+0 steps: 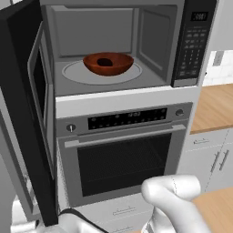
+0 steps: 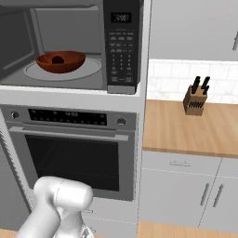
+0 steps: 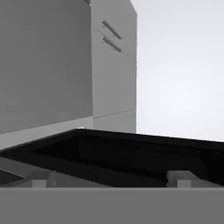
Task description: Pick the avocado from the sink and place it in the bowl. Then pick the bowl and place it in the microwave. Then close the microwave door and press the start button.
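A: Gripper [image 3: 111, 178] first. State?

B: Jaws spread wide, nothing between them. In the hand view the two fingertips [image 3: 41, 178] stand far apart at the bottom. Just past them is a broad black slab with a dark pane. I take it for the microwave door [image 1: 27, 113], seen close. Whether the tips touch it I cannot tell.

A: And the door itself?

B: Swung wide open to the left in the left base view, its inner face turned toward the cavity.

A: Bowl?

B: The bowl [image 1: 108, 63] sits on the round turntable inside the microwave [image 2: 120, 46]. A small dark shape lies in its hollow, the avocado [image 1: 104, 62] by my reading.

A: So progress?

B: Fruit in bowl, bowl in microwave: both look done. Left: shut the door, then press start on the keypad [image 1: 193, 43] at the right.

A: Surroundings?

B: Steel oven [image 1: 123, 150] directly below. Wooden counter [image 2: 186, 125] to the right, with a knife block [image 2: 195, 100] on it.

A: Next move?

B: Likely a push on the door's outer face, swinging it right.
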